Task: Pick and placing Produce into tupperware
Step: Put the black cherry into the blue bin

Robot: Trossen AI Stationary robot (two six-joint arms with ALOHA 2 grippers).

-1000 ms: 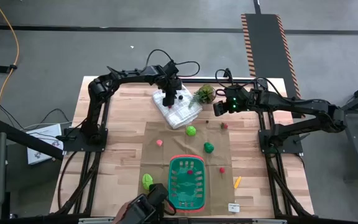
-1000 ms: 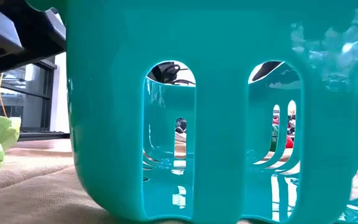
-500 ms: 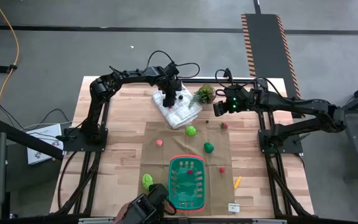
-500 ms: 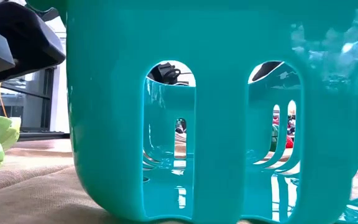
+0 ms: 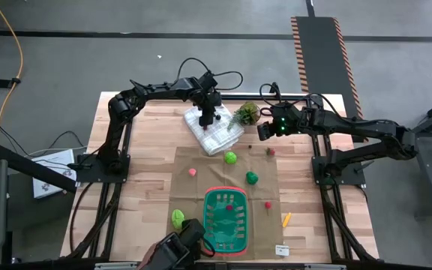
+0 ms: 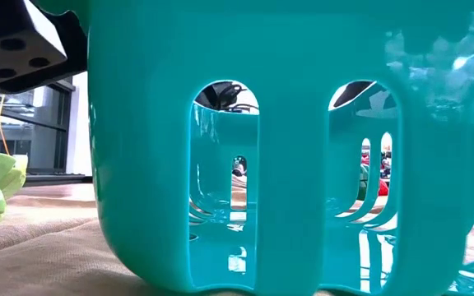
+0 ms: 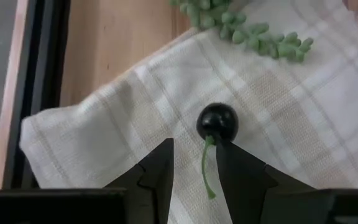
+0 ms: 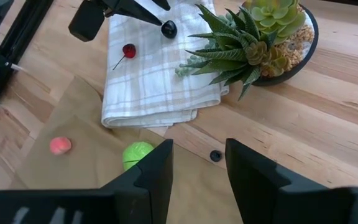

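My left gripper [image 5: 208,118] hangs over the folded white cloth [image 5: 214,133] at the far side, fingers apart. A dark cherry [image 7: 217,121] sits just past its fingertips, with the green stem [image 7: 206,169] in the gap. A red cherry [image 8: 128,50] lies on the cloth nearby. My right gripper [image 5: 263,130] waits open above the table by the potted plant [image 5: 246,114]. The tupperware, a green basket with a red rim [image 5: 225,190], stands near the front edge with a red piece [image 5: 231,208] inside. Green [image 5: 230,157], pink [image 5: 192,172] and red [image 5: 271,151] produce lie on the brown mat. My left gripper comes at the dark cherry slanting down from above. One fingertip [image 7: 229,152] stands right against the cherry where the stem starts [image 7: 210,138]; I cannot tell whether it touches. The stem lies loose in the gap, pinched by neither finger.
More produce lies around the basket: a green piece [image 5: 252,177], a leafy green one [image 5: 178,218], a red one [image 5: 268,204] and an orange carrot piece [image 5: 286,219]. A dark boxy device [image 5: 175,251] sits at the near edge. The basket's wall [image 6: 303,148] fills the low view.
The dark boxy device beside the basket at the near edge has shifted in the low view. Both arms have kept still.
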